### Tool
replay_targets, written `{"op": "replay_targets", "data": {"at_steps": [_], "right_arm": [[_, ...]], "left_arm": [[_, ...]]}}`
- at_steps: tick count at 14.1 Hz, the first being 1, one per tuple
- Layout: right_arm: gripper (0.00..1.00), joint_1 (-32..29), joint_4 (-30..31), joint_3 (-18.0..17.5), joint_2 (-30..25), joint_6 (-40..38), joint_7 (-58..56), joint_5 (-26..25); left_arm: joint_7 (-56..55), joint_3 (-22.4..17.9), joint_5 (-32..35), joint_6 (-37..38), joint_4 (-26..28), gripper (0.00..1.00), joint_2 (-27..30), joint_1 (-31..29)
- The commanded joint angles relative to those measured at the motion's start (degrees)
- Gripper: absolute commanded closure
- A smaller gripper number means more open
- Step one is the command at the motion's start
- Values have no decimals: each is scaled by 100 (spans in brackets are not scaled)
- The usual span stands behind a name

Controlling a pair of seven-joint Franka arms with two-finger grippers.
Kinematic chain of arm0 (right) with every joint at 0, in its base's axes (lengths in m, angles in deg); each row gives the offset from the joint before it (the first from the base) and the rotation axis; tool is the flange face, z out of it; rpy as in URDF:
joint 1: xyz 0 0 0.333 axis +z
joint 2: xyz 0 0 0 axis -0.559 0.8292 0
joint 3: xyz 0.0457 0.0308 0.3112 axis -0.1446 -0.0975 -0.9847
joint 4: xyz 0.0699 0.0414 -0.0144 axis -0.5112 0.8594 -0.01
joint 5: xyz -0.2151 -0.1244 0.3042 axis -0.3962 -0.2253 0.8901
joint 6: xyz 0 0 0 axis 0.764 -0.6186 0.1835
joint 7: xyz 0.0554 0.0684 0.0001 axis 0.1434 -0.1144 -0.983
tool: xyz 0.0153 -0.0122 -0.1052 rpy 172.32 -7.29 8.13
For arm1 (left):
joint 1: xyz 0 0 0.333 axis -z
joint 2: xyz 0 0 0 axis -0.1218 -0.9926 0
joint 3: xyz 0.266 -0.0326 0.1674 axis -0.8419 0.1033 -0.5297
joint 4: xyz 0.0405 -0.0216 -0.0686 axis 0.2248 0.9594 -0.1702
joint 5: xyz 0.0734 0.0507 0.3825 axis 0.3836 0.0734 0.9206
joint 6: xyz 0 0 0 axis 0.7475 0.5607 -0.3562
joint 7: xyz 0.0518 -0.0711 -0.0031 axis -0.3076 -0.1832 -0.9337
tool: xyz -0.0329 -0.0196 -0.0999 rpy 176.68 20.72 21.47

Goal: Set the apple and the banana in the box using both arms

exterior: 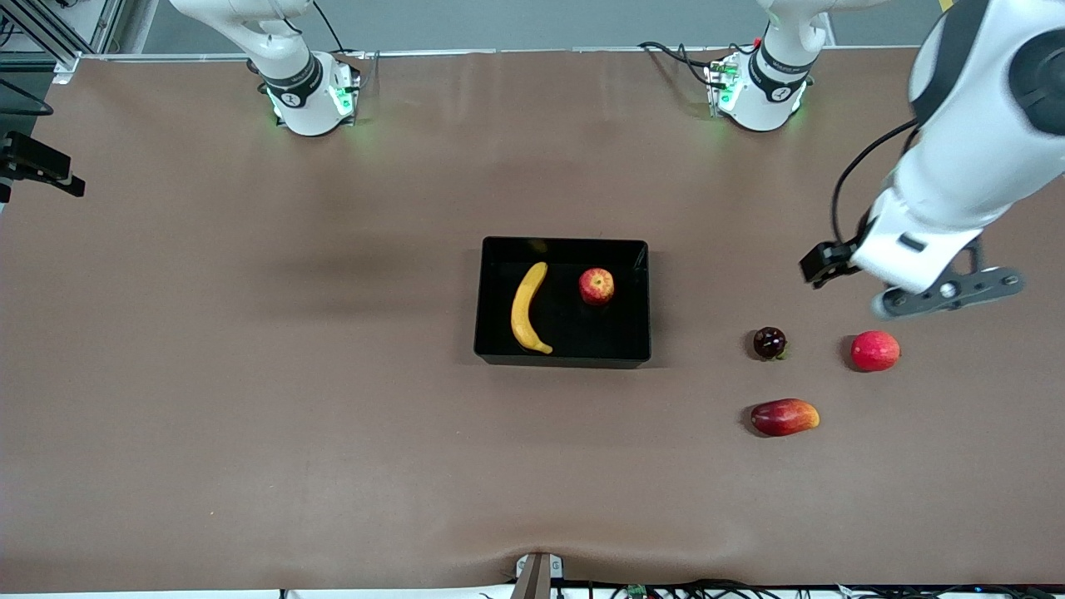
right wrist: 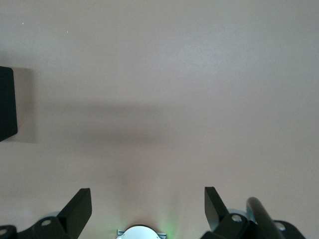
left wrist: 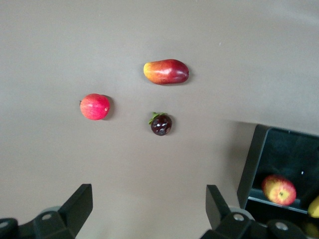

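The black box (exterior: 562, 359) sits mid-table. Inside it the yellow banana (exterior: 526, 309) lies toward the right arm's end, and the small red-and-yellow apple (exterior: 596, 285) rests beside it. My left gripper (exterior: 824, 264) hangs open and empty in the air over bare table toward the left arm's end, above and apart from the loose fruits. In the left wrist view the left gripper (left wrist: 149, 209) shows bare table between its fingers, with the box (left wrist: 251, 164), apple (left wrist: 279, 189) and banana tip (left wrist: 314, 206) at the edge. My right gripper (right wrist: 148, 206) is open and empty over bare table near its own base.
Three loose fruits lie on the table toward the left arm's end: a pinkish-red round fruit (exterior: 874, 350), a dark purple fruit (exterior: 770, 343) and a red-and-yellow mango-like fruit (exterior: 785, 417). The box's corner (right wrist: 6, 102) shows in the right wrist view.
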Motion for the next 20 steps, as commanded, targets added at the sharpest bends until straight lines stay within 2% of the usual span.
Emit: {"op": "replay_targets", "data": {"at_steps": [1, 7, 10, 11, 13, 17, 20], "right_arm": [[0, -63, 40, -43, -83, -59, 0, 74], [0, -72, 31, -43, -74, -50, 0, 74], [0, -72, 31, -43, -74, -68, 0, 74], [0, -64, 40, -43, -74, -68, 0, 74], [0, -72, 40, -43, -74, -68, 0, 74], [0, -63, 40, -43, -74, -68, 0, 74], [0, -81, 40, -43, -74, -68, 0, 74]], "left_arm": [[295, 30, -475, -3, 413, 0, 521, -325], [410, -39, -467, -380, 976, 0, 1032, -361], [883, -907, -467, -460, 1029, 0, 1094, 235], [1172, -1023, -502, -460, 1029, 0, 1103, 245], [1491, -1085, -555, -460, 1151, 0, 1216, 184], [1781, -1410, -836, -452, 1740, 0, 1744, 236], [1843, -1411, -854, -399, 1742, 0, 1841, 237]]}}
